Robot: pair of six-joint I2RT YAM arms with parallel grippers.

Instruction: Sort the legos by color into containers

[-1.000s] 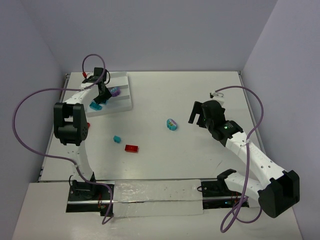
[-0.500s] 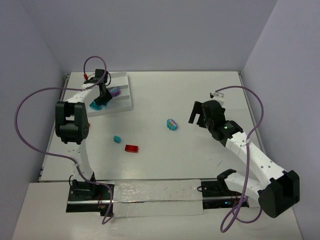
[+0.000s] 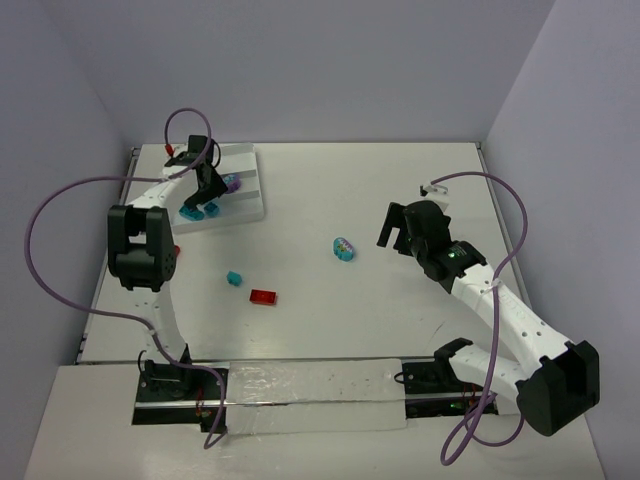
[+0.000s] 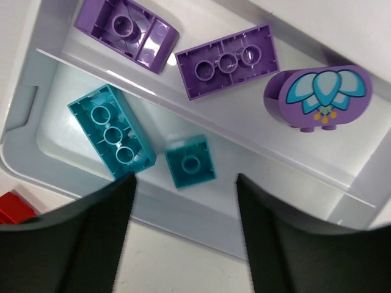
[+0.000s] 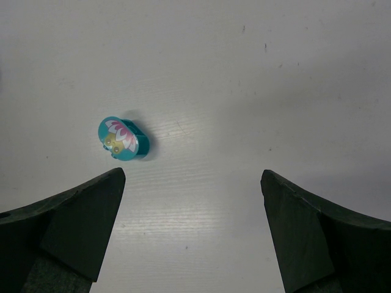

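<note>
Nearest the arm bases we list a clear strip (image 3: pixel 310 395) with black clamps, which is no part of the sort.

Loose on the table (image 3: pixel 340 330), unsorted:
- Red brick (image 3: pixel 264 296), lying flat, left of centre.
- Small teal brick (image 3: pixel 234 278), near the red one but apart from it, slightly farther back.
- Rounded teal piece (image 5: pixel 124 138), mid-table, flower face showing.
- Right gripper (image 5: pixel 189 183), hanging over bare table with its jaws spread wide and nothing between them. The rounded teal piece lies ahead, off to the left of the gap.

Far left, white tray (image 3: pixel 250 170), contents from the left wrist view:
- Red piece (image 4: pixel 13 210), just outside the tray's corner. It is mostly cut off, so we cannot tell its shape.
- Teal compartment: long teal brick (image 4: pixel 111 133) and small teal square (image 4: pixel 190 161), both underside up, near each other and apparently not touching.
- Purple compartment, across one rib: short purple brick (image 4: pixel 125 32), long purple brick (image 4: pixel 227 61) and rounded purple piece (image 4: pixel 317 97).
- Left gripper (image 4: pixel 184 189), above the teal compartment with its jaws apart and gripping nothing. The small teal square lies free below the gap.

Tally, by our judgement:
- Five pieces sit with their own colour.
- Three, perhaps four, remain on the table.
- No red shows in any compartment we can see.
- We put the job at a little past halfway.
</note>
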